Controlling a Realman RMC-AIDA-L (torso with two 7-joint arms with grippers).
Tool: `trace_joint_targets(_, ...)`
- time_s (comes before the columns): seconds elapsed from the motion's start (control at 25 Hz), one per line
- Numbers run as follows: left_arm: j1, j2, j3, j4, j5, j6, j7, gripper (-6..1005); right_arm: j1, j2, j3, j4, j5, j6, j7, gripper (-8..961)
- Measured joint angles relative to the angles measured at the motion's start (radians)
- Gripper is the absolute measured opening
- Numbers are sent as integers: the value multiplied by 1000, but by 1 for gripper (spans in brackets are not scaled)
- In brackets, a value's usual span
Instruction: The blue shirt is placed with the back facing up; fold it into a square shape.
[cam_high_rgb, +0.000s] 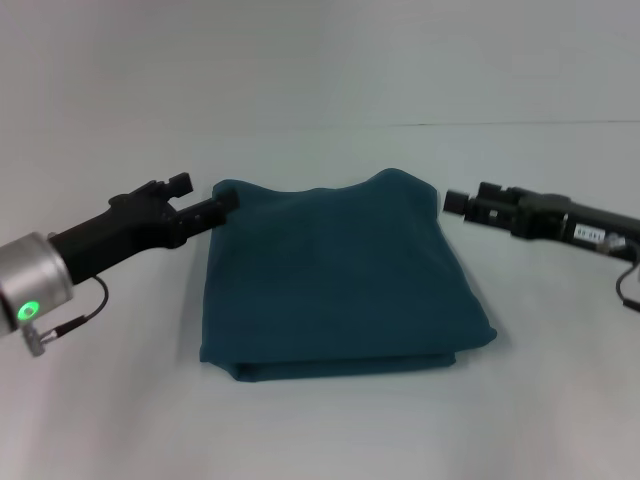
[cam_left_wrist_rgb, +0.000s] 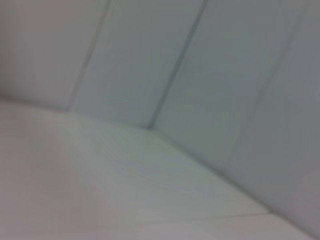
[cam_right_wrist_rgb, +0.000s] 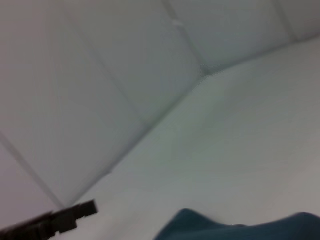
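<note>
We saw the white table (cam_high_rgb: 120, 420) carrying everything, its far edge meeting a pale panelled wall (cam_high_rgb: 320, 50). The blue shirt (cam_high_rgb: 335, 280) lay near the middle of the table, folded into a rough square with plain fabric uppermost; we could read no lettering on it. Along its near edge a second layer showed beneath the top one, and its far edge rose in two soft humps at the corners. What lay inside the fold was hidden from us.

The left gripper (cam_high_rgb: 228, 205) reached in from the table's left side, its black tip held above the shirt's far left corner. The fingers stood wide open at that corner, not pinching the fabric. A green light (cam_high_rgb: 27, 309) glowed on the silver wrist band behind it, and a thin cable looped below.

The right gripper (cam_high_rgb: 455, 202) hung just beside the shirt's far right corner, apart from the cloth; its fingers stood wide open. A small white label (cam_high_rgb: 588, 235) sat on its arm, the print too small for us to read.

The left wrist view showed only bare table and wall panels. The right wrist view caught the shirt's far edge (cam_right_wrist_rgb: 240, 227), cut off by the frame, and the left gripper's dark tip (cam_right_wrist_rgb: 75, 214) beyond it.
</note>
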Motion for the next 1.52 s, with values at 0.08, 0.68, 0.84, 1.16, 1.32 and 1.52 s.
trace_joint_targets(0.08,20,-1,-44,5,-1,115,48,890,-15,8,6,5,21,-51,-80,912)
trace_joint_targets(0.68,188,-4,-197,0,36,547,232,885,-51,17,-46,40,21,-258,-314,899)
trace_joint_targets(0.84,198,-5,-212,2,100,562,226,885,-35,19,-55,40,-39,-263,-304,900)
trace_joint_targets(1.16,209,-5,-222,1,132,578,218,886,-28,19,-87,38,-65,-264,-280,899)
trace_joint_targets(1.32,209,-5,-232,1,148,589,217,886,-28,19,-89,41,-66,-265,-280,899)
trace_joint_targets(1.52,204,-2,-237,1,156,594,215,886,-28,18,-90,44,-66,-267,-280,900)
